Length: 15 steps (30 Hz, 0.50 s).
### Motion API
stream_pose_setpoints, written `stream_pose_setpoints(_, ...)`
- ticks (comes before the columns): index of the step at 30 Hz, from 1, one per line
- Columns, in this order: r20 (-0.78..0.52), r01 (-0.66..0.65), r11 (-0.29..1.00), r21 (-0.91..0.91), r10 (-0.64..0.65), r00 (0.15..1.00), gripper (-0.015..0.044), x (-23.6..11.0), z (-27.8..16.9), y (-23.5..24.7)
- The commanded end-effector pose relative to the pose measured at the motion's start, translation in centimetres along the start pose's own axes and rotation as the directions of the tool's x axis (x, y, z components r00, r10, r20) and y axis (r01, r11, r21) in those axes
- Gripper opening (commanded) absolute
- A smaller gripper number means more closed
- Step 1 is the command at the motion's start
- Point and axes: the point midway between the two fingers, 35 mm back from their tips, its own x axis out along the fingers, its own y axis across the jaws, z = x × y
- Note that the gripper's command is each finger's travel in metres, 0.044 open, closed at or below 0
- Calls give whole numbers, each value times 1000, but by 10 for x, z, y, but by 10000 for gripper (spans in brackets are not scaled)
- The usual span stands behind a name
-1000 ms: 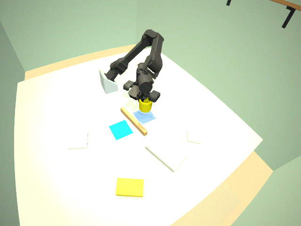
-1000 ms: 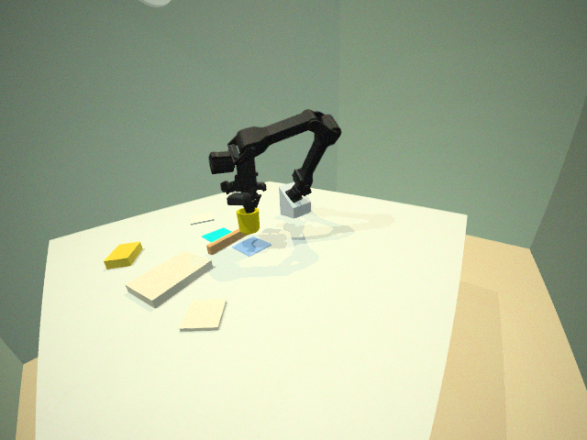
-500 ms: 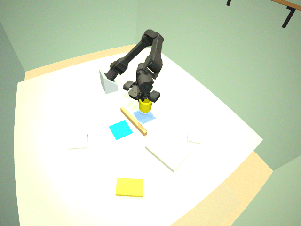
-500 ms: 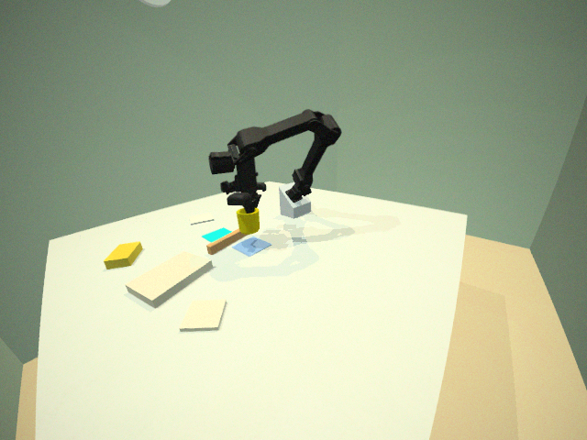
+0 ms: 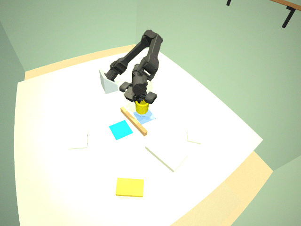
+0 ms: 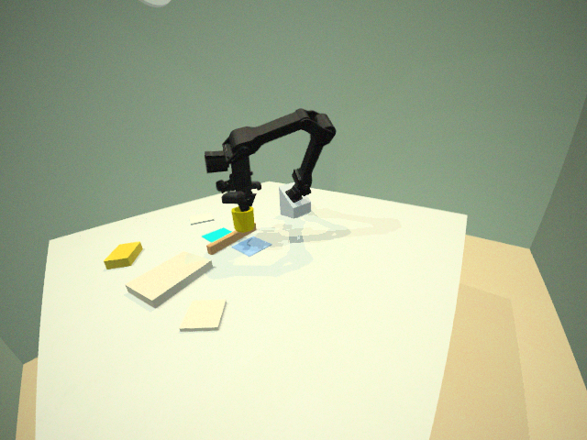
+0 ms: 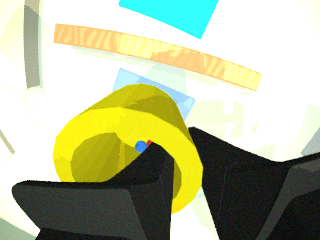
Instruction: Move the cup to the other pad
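The tool is clenched on the wall of the yellow cup, one finger inside the rim and the other outside. The cup is held off the desk, above the area of the pale blue pad, and looks close to upright in the top and exterior views. Inside it, the wrist view shows a blue marble and a bit of a red one next to it; how many more lie behind the finger I can't tell. A wooden bar lies between the pale blue pad and the cyan pad, which is the other one, with the cup not on it. Farther off, a yellow block and a large pale slab lie flat on the desk, apart from each other, and a thin pale tile lies near the slab
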Motion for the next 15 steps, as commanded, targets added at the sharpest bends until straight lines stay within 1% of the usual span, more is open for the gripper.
stream_pose_setpoints(1,4,5,1000,-4,-5,1000,0,0,11,-3)
stream_pose_setpoints(15,6,6,1000,-5,-6,1000,0,-2,42,-15)
